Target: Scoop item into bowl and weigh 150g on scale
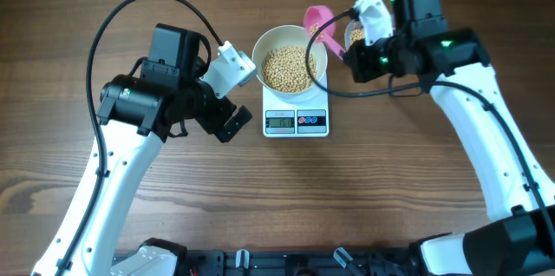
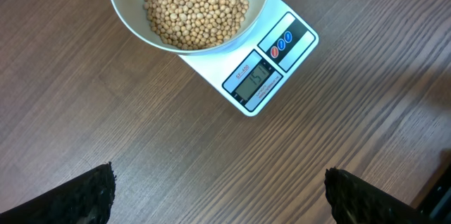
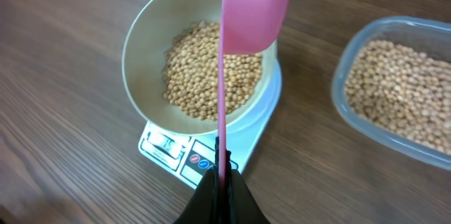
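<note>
The white bowl (image 1: 270, 46) stands on the scale (image 1: 296, 121) and holds a heap of tan beans (image 1: 288, 68). My right gripper (image 3: 222, 180) is shut on the handle of a pink scoop (image 3: 254, 5), whose head hangs over the bowl's far right rim. A few beans show in the scoop (image 1: 317, 23) in the overhead view. My left gripper (image 2: 222, 196) stands open over bare wood, left of the scale (image 2: 264, 76), holding nothing. The left wrist view shows the bowl (image 2: 127, 13), its beans (image 2: 197, 5) and the lit display.
A clear plastic tub (image 3: 352, 55) with more beans (image 3: 398, 90) sits to the right of the scale; in the overhead view the right gripper (image 1: 349, 56) mostly covers it. Black cables arch over both arms.
</note>
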You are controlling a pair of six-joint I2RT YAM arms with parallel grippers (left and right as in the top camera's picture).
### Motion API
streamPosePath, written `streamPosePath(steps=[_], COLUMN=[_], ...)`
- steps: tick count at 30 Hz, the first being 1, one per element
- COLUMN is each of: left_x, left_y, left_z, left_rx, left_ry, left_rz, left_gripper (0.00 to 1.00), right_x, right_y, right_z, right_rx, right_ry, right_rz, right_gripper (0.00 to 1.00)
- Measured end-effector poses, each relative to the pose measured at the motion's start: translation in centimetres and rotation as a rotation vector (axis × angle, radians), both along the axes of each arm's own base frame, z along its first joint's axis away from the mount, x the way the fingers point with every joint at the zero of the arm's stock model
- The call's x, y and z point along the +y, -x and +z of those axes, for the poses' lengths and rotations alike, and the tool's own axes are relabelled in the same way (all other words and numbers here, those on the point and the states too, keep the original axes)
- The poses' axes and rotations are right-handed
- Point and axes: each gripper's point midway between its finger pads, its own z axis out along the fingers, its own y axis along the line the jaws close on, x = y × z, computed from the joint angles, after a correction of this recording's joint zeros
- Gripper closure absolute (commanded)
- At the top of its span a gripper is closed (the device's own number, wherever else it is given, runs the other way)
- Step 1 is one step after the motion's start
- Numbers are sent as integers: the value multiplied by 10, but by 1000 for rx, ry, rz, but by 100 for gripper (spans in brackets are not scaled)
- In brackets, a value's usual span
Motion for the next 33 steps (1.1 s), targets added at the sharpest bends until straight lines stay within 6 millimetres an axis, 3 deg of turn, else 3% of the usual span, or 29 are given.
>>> streamPosePath(steps=[7, 17, 25, 33], left_x=[0, 0, 0, 0], left_y=[0, 0, 0, 0], left_z=[0, 0, 0, 0], left_rx=[0, 0, 0, 0], left_ry=[0, 0, 0, 0], left_rz=[0, 0, 0, 0], left_gripper=[0, 0, 0, 0], right_x=[-32, -63, -106, -128], right_y=[-11, -19, -26, -27], right_z=[1, 5, 2, -5], right_rx=[9, 14, -3, -33], right_ry=[-26, -83, -21, 125], right_rz=[-89, -167, -265, -259], right_gripper=[96, 96, 96, 96])
